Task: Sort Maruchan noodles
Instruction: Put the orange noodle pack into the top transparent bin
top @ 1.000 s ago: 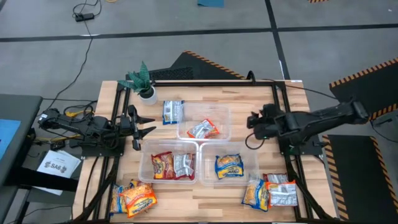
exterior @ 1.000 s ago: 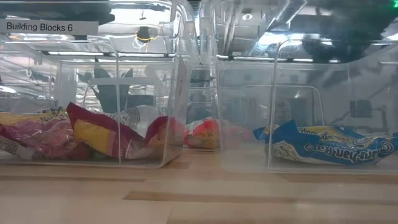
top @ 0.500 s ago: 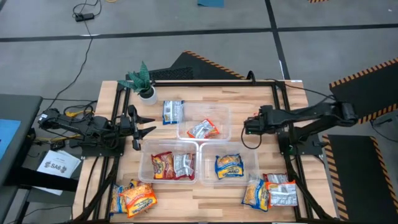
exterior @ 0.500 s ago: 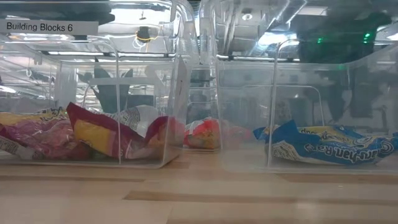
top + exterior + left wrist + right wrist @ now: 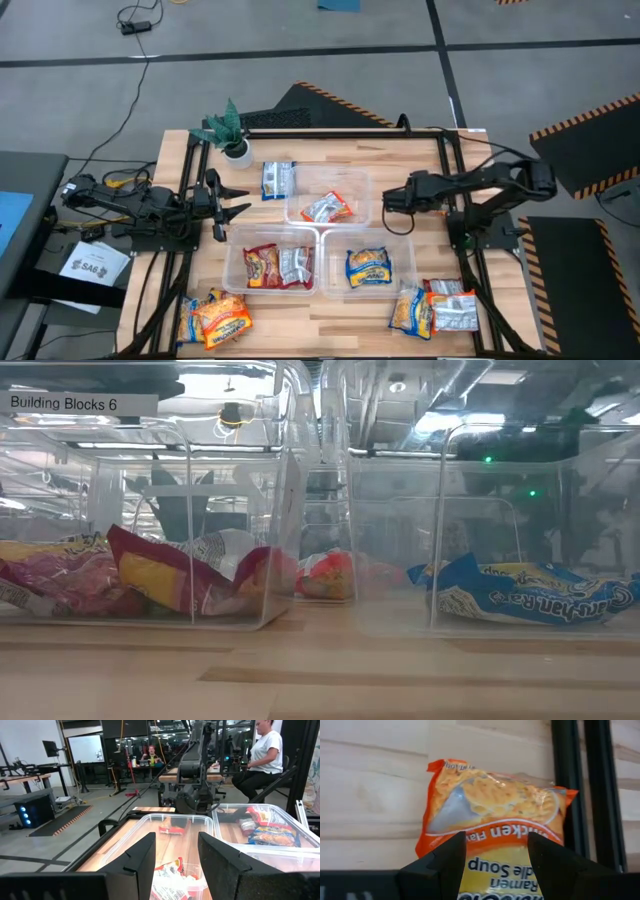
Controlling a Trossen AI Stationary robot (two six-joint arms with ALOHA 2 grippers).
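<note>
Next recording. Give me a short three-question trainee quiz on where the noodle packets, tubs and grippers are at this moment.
1. Multiple choice: in the high view, which clear tub holds the yellow-and-blue packet? A) top tub B) lower-left tub C) lower-right tub
2. True or false: the potted plant stands inside a tub.
3. Short answer: which gripper is beside the right edge of the top tub?

Key: 1 C. 2 False: it stands on the table, apart from the tubs. 3 The right gripper; the left gripper waits at the table's left side.
</note>
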